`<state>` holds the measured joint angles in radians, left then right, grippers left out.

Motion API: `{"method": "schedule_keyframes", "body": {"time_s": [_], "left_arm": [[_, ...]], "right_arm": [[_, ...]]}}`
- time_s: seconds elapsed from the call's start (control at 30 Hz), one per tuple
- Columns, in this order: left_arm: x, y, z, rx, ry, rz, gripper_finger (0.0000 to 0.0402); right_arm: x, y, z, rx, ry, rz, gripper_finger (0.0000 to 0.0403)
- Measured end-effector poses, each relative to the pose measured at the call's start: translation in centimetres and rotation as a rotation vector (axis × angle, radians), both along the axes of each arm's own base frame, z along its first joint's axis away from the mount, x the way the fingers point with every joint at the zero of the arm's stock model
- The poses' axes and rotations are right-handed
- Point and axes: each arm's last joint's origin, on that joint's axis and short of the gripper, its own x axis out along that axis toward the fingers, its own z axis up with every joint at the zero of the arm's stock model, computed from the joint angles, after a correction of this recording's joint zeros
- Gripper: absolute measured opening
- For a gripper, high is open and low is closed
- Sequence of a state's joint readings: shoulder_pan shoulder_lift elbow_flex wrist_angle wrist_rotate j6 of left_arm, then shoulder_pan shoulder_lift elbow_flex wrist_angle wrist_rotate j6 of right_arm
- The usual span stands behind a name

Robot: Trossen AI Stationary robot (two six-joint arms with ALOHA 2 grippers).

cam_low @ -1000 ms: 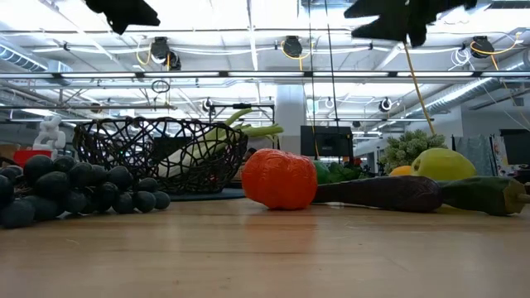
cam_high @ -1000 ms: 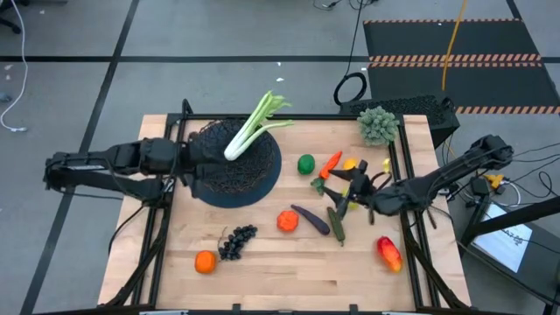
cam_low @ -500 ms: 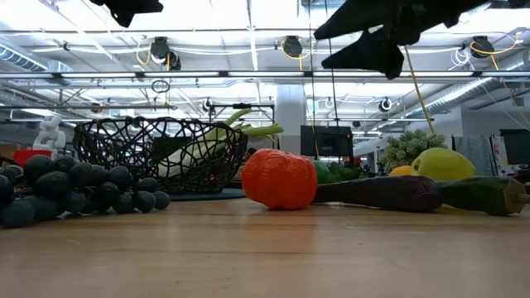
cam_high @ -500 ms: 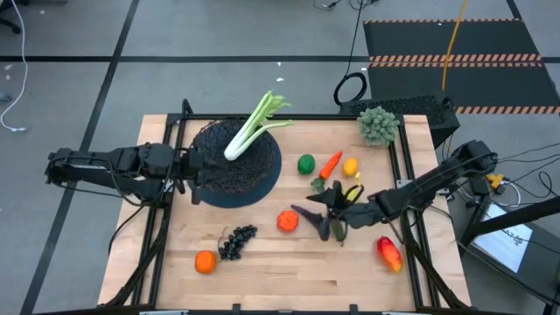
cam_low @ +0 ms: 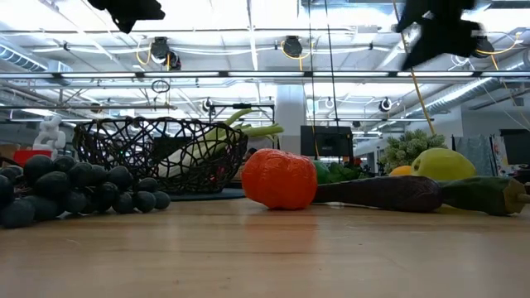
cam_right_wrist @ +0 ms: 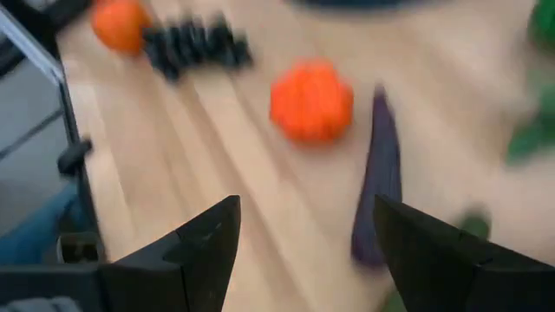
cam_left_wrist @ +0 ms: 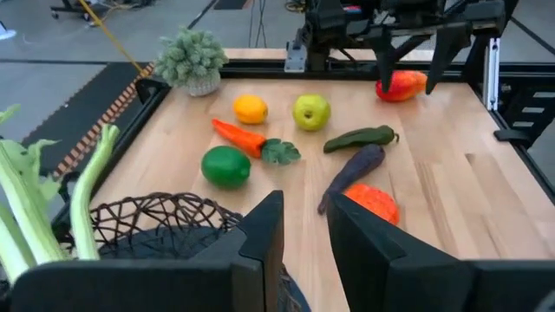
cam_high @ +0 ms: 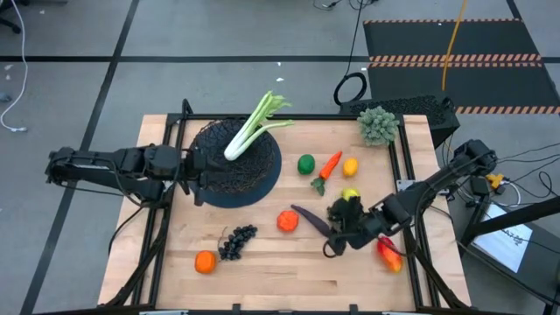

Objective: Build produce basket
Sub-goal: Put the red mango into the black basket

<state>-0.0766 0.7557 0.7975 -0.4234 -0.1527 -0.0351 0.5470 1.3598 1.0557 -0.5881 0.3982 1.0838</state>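
Black wire mesh basket is sitting upper left on the wooden tabletop with only 1 item in it, the long pale-green stalk, which is leaning out over the rim. Everything else is lying loose: eggplant, bumpy orange, green apple, carrot, lemon, mango, grapes, smooth orange.

Right claw is hovering lower right of centre, fingers spread and holding nothing, right over the eggplant end. My guess is it's moving away from the eggplant and the cucumber beside it.

Left claw is parked at the basket's left edge, fingers nearly together, gripping nothing I can see.
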Motion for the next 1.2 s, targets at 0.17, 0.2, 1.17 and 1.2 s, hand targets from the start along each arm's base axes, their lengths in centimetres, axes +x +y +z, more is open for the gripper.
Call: {"method": "schedule_keyframes", "body": {"time_s": [0.17, 0.2, 1.17, 1.2], "left_arm": [[0.8, -0.6, -0.4, -0.002, 0.023, -0.027, 0.0093], [1.0, -0.7, -0.5, 0.0, 0.03, -0.032, 0.0093], [3.1, -1.1, -1.3, 0.026, 0.044, -0.05, 0.0093], [3.1, -1.1, -1.3, 0.025, 0.044, -0.05, 0.0093]], "right_arm": [[-2.1, 1.4, -0.7, 0.181, 0.158, -0.119, 0.0254], [-2.6, 1.7, -0.9, 0.206, 0.19, -0.142, 0.0254], [-10.0, 5.5, -2.5, 0.305, 0.736, -0.335, 0.0254], [-10.1, 5.7, -2.7, 0.298, 0.754, -0.336, 0.0254]]}}
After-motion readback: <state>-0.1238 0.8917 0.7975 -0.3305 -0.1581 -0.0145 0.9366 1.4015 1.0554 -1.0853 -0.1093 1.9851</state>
